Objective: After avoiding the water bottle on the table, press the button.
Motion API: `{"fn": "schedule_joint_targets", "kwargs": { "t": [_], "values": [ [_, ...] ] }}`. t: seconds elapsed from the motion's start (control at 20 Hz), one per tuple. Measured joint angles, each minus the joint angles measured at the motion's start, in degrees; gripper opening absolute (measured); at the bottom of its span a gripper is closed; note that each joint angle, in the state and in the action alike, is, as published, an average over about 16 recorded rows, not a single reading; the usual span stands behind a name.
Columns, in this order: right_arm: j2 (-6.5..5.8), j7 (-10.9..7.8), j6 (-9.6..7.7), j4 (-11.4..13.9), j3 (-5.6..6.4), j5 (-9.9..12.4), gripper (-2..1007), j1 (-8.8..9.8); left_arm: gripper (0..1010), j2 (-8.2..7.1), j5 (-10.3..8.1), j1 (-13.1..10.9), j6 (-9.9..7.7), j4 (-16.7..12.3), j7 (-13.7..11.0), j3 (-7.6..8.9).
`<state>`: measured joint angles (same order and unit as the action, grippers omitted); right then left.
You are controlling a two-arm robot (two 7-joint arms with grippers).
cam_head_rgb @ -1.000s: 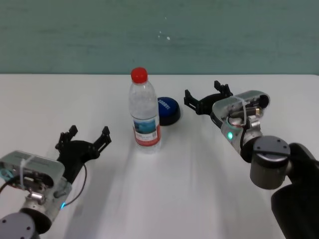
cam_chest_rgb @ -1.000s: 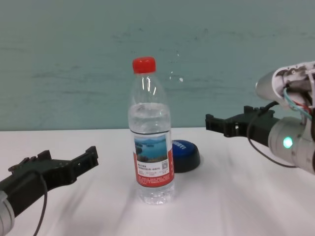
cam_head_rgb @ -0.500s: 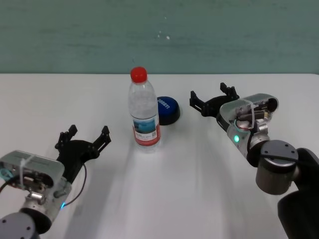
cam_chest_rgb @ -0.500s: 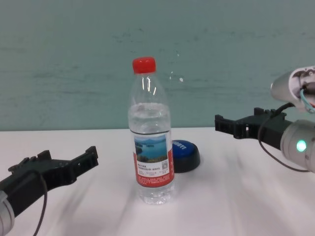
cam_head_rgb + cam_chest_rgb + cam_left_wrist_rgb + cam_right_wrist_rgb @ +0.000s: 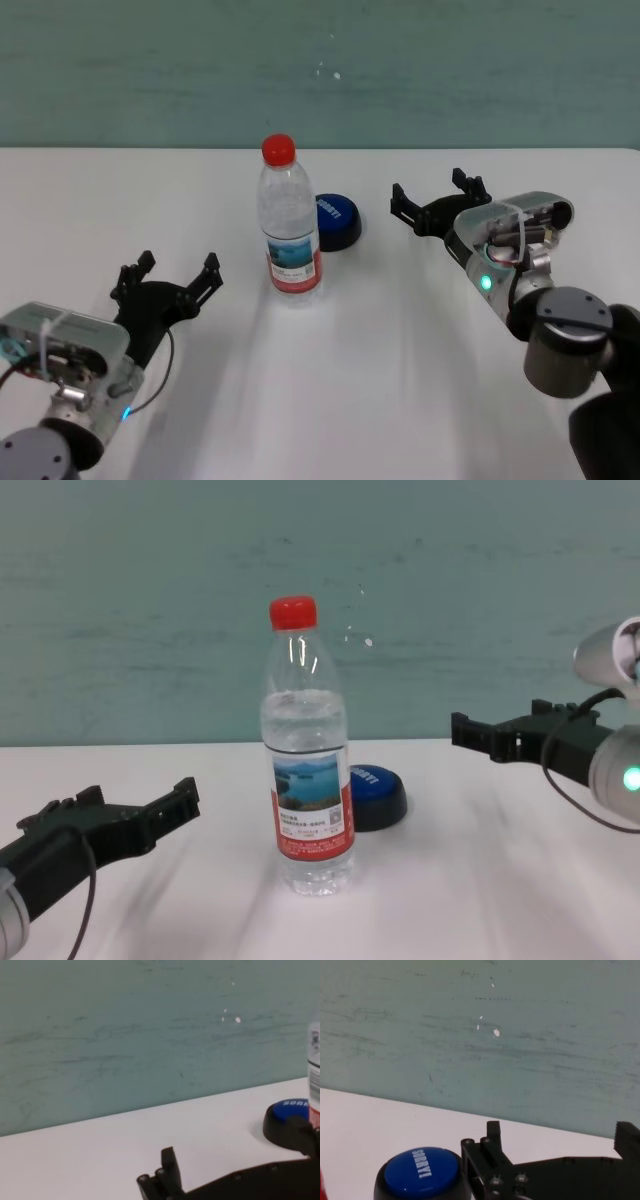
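Behind the bottle [image 5: 292, 228] sits the button [image 5: 336, 221]; I see my open right hand [image 5: 437, 204] nearer, bottle clear.

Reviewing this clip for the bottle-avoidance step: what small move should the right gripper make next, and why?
Probably sweep the right gripper further right, away from the button, staying on the far side. It hangs open to the button's right, above the table, while the bottle stands upright in front of the button. The left gripper sits parked.
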<state>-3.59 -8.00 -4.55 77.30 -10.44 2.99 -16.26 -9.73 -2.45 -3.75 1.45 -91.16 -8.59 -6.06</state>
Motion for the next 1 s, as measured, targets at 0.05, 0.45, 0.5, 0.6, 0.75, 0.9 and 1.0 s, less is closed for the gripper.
{"fn": "schedule_joint_targets", "kwargs": {
  "t": [0.05,0.45,0.5,0.6,0.75,0.9,1.0],
  "values": [
    [-0.07,0.00,-0.03,0.2,0.07,0.1,1003,0.18,1005,0.00,0.00,0.0,0.00,0.0,0.0,0.00],
    [-0.57,0.11,-0.19,2.4,0.69,0.9,1003,1.99,1004,0.00,0.00,0.0,0.00,0.0,0.0,0.00],
    [-0.62,0.14,-0.20,2.7,0.78,1.0,1003,2.25,1004,0.00,0.00,0.0,0.00,0.0,0.0,0.00],
    [-0.74,0.22,-0.22,3.3,0.98,1.1,1003,2.79,1004,0.00,0.00,0.0,0.00,0.0,0.0,0.00],
    [-0.92,0.36,-0.25,4.3,1.29,1.4,1003,3.64,1004,0.00,0.00,0.0,0.00,0.0,0.0,0.00],
    [-1.09,0.52,-0.31,5.3,1.62,1.6,1003,4.54,1004,0.00,0.00,0.0,0.00,0.0,0.0,0.00],
    [-1.19,0.62,-0.34,6.0,1.82,1.8,1003,5.14,1004,0.00,0.00,0.0,0.00,0.0,0.0,0.00]
  ]
}}
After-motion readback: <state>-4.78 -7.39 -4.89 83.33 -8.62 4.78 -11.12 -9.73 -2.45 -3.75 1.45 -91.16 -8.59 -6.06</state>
